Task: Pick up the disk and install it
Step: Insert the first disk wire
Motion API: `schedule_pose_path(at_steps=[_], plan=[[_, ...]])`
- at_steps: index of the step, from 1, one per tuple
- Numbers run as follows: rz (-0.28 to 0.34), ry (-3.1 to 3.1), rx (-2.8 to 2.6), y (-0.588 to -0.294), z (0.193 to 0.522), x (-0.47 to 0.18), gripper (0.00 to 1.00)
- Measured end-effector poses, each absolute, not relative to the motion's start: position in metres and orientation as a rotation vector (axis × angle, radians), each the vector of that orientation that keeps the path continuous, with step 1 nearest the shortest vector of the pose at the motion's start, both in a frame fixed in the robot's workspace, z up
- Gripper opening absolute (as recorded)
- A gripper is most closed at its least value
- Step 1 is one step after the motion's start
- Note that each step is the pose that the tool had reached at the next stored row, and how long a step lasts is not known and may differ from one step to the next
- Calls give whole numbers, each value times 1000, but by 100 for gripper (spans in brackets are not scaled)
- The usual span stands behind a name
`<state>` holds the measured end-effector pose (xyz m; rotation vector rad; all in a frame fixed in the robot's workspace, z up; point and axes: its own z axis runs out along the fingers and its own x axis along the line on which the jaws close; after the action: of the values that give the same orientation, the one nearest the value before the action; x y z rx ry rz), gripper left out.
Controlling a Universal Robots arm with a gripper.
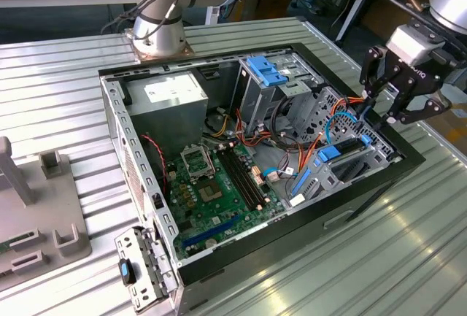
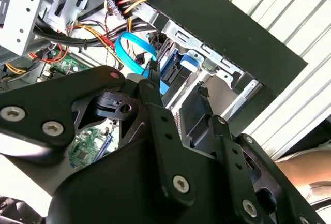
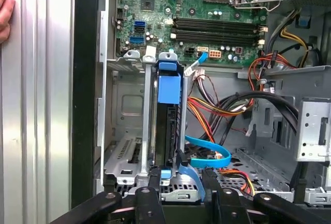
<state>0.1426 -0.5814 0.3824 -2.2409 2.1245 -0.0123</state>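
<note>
The disk is likely rigid, dense and shock-sensitive; grip its blue-framed edges. The gripper fingers are spread, flanking it.

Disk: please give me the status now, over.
Gripper open, close over the disk. Disk stands on edge in the drive cage, not gripped. Blue cable loops beside it.

Pincer near disk — jaws apart

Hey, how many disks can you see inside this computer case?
1. The disk stands edgewise in the metal bay beside the case wall; others could be hidden.
</note>
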Motion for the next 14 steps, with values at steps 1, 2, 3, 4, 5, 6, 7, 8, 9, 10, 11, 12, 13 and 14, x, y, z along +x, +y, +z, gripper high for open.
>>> schedule_pose_path(at_steps=[1,2,3,4,5,6,7,8,9,10,11,12,13,14], plan=[[-11,2101,-2263,-581,382,143,44],[-10,2058,-2302,-581,382,143,44],[-9,2037,-2320,-581,381,144,44],[-9,2031,-2326,-581,381,147,44],[-9,2029,-2327,-580,381,149,44],[-9,2028,-2328,-579,381,150,44],[-8,2026,-2330,-578,381,152,44],[-8,2024,-2332,-577,381,154,44],[-8,2022,-2334,-576,381,156,44],[-7,2020,-2335,-575,381,159,44],[-7,2016,-2340,-573,381,163,44],[-7,2013,-2342,-571,381,164,44],[-7,2010,-2344,-570,381,165,44],[-7,2008,-2346,-569,381,167,44]])
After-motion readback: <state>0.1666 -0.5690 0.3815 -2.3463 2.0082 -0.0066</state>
